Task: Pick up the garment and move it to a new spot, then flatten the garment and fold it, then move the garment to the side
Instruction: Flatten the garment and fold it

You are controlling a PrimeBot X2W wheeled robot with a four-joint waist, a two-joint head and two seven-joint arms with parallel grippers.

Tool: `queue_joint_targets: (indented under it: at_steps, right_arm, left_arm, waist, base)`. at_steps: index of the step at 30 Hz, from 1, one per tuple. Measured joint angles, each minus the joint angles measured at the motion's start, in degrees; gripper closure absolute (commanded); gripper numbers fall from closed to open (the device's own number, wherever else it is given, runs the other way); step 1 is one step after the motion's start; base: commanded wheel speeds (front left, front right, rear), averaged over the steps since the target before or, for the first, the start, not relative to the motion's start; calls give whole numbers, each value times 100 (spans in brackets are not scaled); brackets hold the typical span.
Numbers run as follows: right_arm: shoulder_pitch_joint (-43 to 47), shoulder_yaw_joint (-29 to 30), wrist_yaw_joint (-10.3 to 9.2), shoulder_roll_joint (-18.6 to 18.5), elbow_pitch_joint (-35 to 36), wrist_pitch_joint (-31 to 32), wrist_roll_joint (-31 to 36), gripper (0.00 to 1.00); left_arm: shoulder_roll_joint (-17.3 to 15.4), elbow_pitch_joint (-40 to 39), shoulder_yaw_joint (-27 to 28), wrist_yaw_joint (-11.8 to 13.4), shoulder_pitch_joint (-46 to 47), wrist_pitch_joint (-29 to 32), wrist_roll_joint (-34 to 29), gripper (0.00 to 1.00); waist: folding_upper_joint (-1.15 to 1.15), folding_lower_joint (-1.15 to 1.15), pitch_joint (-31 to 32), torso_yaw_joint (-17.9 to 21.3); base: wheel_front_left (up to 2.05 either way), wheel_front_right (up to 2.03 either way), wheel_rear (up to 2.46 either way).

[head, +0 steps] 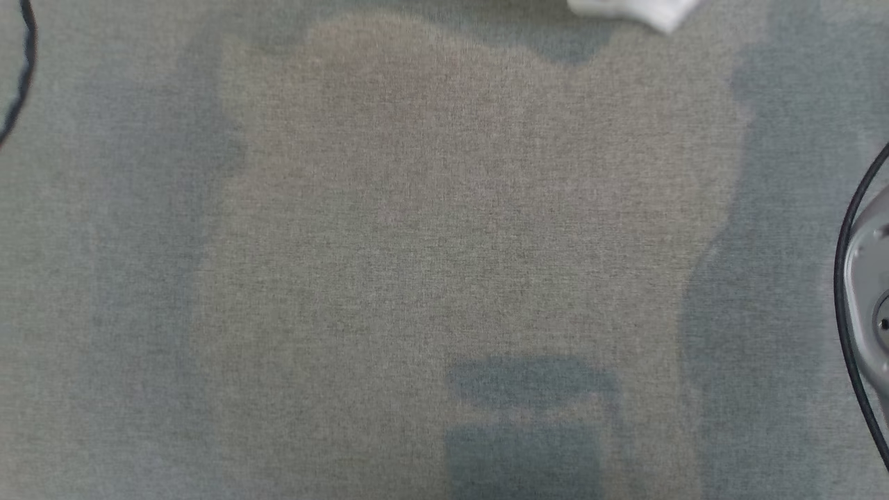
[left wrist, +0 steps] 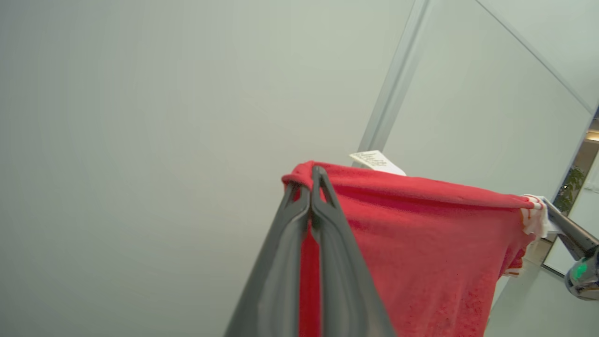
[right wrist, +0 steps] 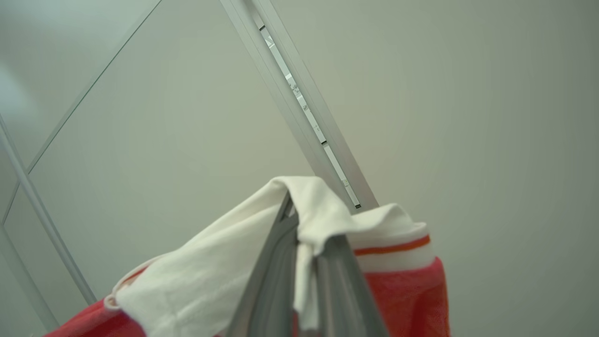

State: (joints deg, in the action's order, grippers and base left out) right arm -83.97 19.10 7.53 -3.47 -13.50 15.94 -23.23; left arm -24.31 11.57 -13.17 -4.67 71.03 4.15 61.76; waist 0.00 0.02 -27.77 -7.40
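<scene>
The garment (left wrist: 421, 234) is red with white trim and a small white label (left wrist: 376, 161), and it hangs stretched in the air between my two grippers. In the left wrist view my left gripper (left wrist: 312, 178) is shut on its red upper edge at one end. At the other end the right gripper (left wrist: 550, 215) grips the white trim. In the right wrist view my right gripper (right wrist: 295, 210) is shut on the garment's white part (right wrist: 196, 281), which drapes over the fingertips, with red cloth (right wrist: 407, 299) below. A white bit of cloth (head: 635, 10) shows at the head view's top edge.
Below lies a grey cloth-covered table (head: 417, 243), crossed by broad soft shadows. A pale arm part with a black cable (head: 868, 292) enters at the right edge, and another black cable (head: 24, 69) curves at the upper left. Pale wall panels with metal strips (right wrist: 309, 117) stand behind the garment.
</scene>
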Motion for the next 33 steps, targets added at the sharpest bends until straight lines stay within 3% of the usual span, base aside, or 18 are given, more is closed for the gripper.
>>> queue_joint_targets:
  at_steps: [6,13,16,20,27,33]
  right_arm:
    - [-679,-359,-1,67,-1281,-901,102,100]
    - [293,-686,-4,33,-1715,-1358,-248,100]
    - [1018,-956,-3,-77,-1358,-1508,-642,100]
    - [2387,-1181,-3,-357,-383,-1566,-1257,100]
    - [5475,-1467,-5,-652,1031,-1844,-1764,100]
    - [7719,-1555,-1,-626,1627,-2084,-1859,100]
  left_arm:
    - [194,1577,-525,-247,1060,-1140,-875,100]
    - [224,2205,-1486,-271,503,-1694,-436,100]
    - [144,2041,-2005,-271,-95,-1836,-246,100]
    - [-134,1516,-2287,-271,-911,-1894,-170,100]
    - [-257,505,-1806,-272,-3269,-1916,-1044,100]
    - [33,-376,-1006,-285,-5615,-1917,-1485,100]
  waist:
    - [0,0,-652,-29]
    - [0,-1,-1063,144]
    - [0,0,-1118,226]
    - [0,-1,-1018,254]
    - [0,-2,-524,229]
    - [0,-2,241,230]
  base:
    - [0,0,0]
    - [0,0,0]
    - [0,0,0]
    - [0,0,0]
    - [0,0,0]
    - [0,0,0]
